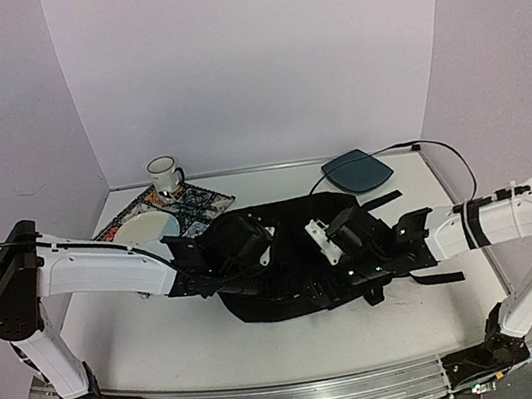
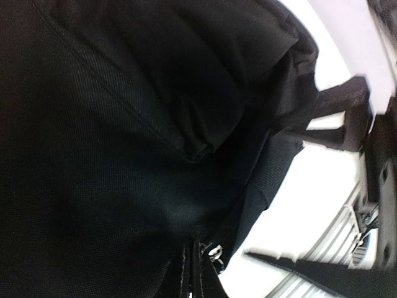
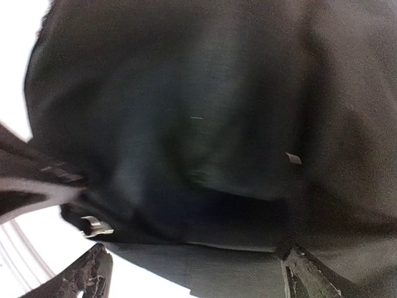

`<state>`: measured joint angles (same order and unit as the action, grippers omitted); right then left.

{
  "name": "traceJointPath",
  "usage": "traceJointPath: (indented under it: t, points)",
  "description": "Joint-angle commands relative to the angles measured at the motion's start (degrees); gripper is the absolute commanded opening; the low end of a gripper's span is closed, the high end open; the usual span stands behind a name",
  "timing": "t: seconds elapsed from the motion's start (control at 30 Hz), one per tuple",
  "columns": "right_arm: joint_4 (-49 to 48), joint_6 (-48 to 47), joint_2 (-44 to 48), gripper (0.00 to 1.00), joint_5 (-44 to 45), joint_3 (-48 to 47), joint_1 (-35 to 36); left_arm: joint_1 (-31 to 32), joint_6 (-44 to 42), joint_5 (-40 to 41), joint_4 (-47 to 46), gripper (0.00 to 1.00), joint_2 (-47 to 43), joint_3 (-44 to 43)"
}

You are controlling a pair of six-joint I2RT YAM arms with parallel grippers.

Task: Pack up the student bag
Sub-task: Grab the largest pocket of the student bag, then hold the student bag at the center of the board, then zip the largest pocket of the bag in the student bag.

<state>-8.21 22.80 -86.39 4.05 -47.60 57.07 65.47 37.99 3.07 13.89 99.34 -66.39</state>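
The student bag (image 1: 296, 291), a floppy black backpack, lies flat in the middle of the table with straps trailing right. My left gripper (image 1: 259, 251) presses down on its left part. In the left wrist view the fingers (image 2: 186, 273) are together, pinching a fold of bag fabric (image 2: 124, 155) beside a silver zipper pull (image 2: 216, 251). My right gripper (image 1: 325, 241) hovers over the bag's middle. In the right wrist view its fingertips (image 3: 87, 279) stand wide apart, with black bag cloth (image 3: 205, 124) and a metal clip (image 3: 94, 226) in front of them and nothing held.
A white mug (image 1: 164, 173) and a pale plate (image 1: 144, 229) rest on a patterned mat (image 1: 196, 205) at the back left. A dark-teal rounded pad (image 1: 358, 171) with a cable lies at the back right. Walls enclose the table on three sides.
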Motion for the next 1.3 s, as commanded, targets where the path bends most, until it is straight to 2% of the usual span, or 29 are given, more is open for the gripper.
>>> traceJointPath:
  t: [0.0,0.17,0.27,0.37,0.53,0.63,0.7,1.0,1.17,1.27]
  points:
    - [-4.5,-9.8,0.7,0.94,-2.1,0.9,2.1,0.0,1.9,1.0,-4.4,0.00,-4.8,0.8]
    - [-6.2,-13.3,-1.4,0.90,-2.4,0.7,2.9,0.0,2.1,1.0,-4.7,0.00,-6.3,1.5]
    - [-5.1,-13.0,-3.6,0.82,-0.4,-0.1,3.0,0.0,2.2,1.9,-4.7,0.00,-7.6,2.3]
    - [-4.7,-12.2,-4.3,0.64,0.3,0.1,3.0,-0.1,1.8,3.6,-4.7,0.00,-9.5,3.3]
    - [-4.1,-10.1,-1.9,0.24,2.0,2.1,3.0,-0.7,0.7,5.9,-3.0,0.00,-11.8,4.4]
    - [-2.8,-8.3,0.3,0.08,4.2,3.5,3.0,-2.0,0.7,7.5,-1.4,0.00,-13.5,5.5]
    - [-1.6,-7.1,1.8,0.02,5.9,4.2,2.9,-3.5,0.5,8.5,-0.5,0.00,-15.3,6.5]
    - [4.2,0.6,8.3,0.00,14.0,7.4,2.9,-12.1,-1.5,12.4,5.8,0.00,-22.2,9.1]
    - [10.2,7.4,11.3,0.00,22.9,8.1,2.7,-15.8,-3.2,19.7,9.2,0.00,-24.2,9.8]
    - [11.7,9.3,13.4,0.00,24.4,8.8,2.1,-17.8,-3.8,22.7,10.2,0.00,-23.9,10.9]
